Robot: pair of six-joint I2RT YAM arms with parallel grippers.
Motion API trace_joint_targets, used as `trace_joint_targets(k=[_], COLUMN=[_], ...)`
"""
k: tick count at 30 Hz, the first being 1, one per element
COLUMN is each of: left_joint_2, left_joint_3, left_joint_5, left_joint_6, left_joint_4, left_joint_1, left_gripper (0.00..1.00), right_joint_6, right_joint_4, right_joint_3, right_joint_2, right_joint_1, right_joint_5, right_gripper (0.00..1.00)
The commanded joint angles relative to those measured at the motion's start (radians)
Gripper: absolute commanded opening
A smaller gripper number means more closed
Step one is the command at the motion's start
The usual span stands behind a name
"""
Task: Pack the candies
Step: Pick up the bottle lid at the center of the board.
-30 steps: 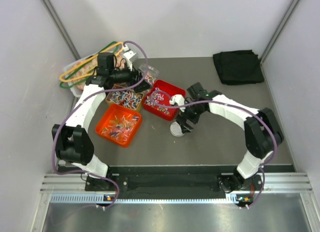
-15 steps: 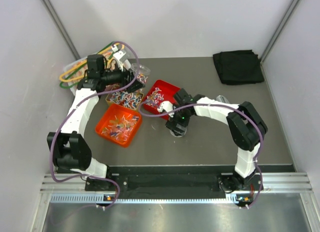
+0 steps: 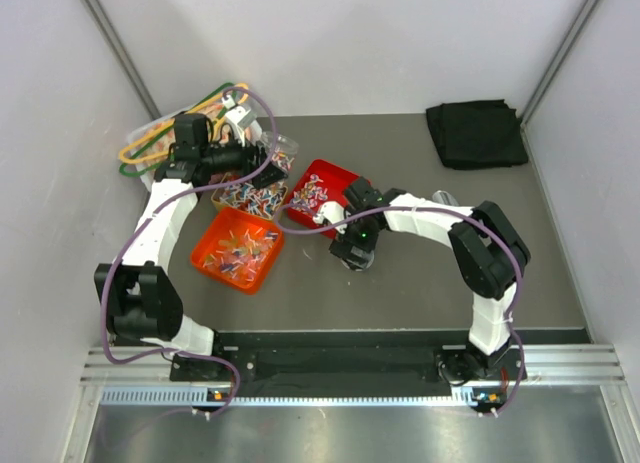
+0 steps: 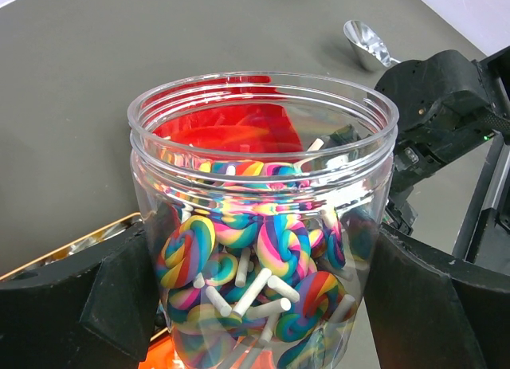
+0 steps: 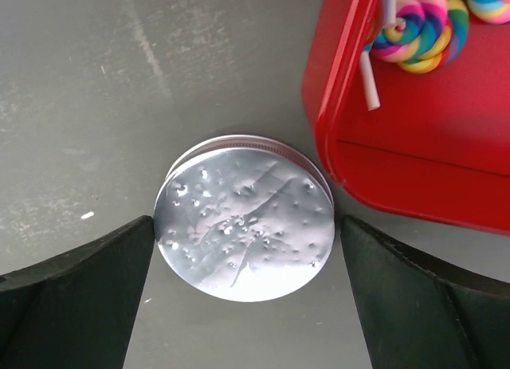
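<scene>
While the left tool (image 4: pixel 263 305) clamps the clear jar (image 4: pixel 263 122) by its sides, upright and mouth open, the candies (image 4: pixel 275 249), rainbow swirls on white sticks, fill its lower half. More of them lie in the red tray (image 5: pixel 398 170). The right tool (image 5: pixel 245 253) is down at the silver lid (image 5: pixel 239 213) with its fingers spread wide, one on either side of the rim and neither touching. The lid lies flat on the counter (image 5: pixel 80 66) and is round, so it has no long axis to align with. The tray wall sits just beside the lid's rim; whether they touch cannot be told. Judgement: the right arm is nearer the lid, a squeeze alone should take it, and the tray-side finger has little room. The jar is well apart, beyond the red tray.
</scene>
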Motion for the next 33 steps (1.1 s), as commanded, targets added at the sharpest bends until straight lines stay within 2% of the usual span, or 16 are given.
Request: trace_joint_targets(k=[1, 15, 23, 24, 25, 26, 33], left_joint_2=[-0.048, -0.025, -0.026, -0.025, -0.023, -0.023, -0.019], left_joint_3=[0.017, 0.055, 0.072, 0.072, 0.072, 0.071, 0.066], left_joint_5=[0.035, 0.075, 0.088, 0.089, 0.092, 0.095, 0.1], left_joint_6=[-0.001, 0.012, 0.071, 0.074, 0.075, 0.078, 0.093], left_joint_4=[0.059, 0.039, 0.003, 0.0, -0.002, -0.004, -0.019], left_joint_1=[0.006, 0.005, 0.005, 0.005, 0.005, 0.005, 0.005], left_gripper=[0.48, 0.48, 0.48, 0.48, 0.48, 0.48, 0.48], right_joint_6=[0.004, -0.004, -0.003, -0.006, -0.012, -0.01, -0.015], right_joint_4=[0.009, -0.026, -0.083, -0.104, -0.113, -0.122, -0.172], right_joint_3=[0.024, 0.027, 0.062, 0.066, 0.075, 0.076, 0.089], right_joint_2=[0.022, 0.07, 0.073, 0.076, 0.076, 0.079, 0.046], right_joint_1=[0.019, 0.022, 0.025, 0.025, 0.025, 0.027, 0.027], right_joint_5=[0.001, 0.018, 0.026, 0.023, 0.02, 0.02, 0.032], right_gripper=[0.99, 0.98, 0.91, 0.89, 0.81, 0.8, 0.76])
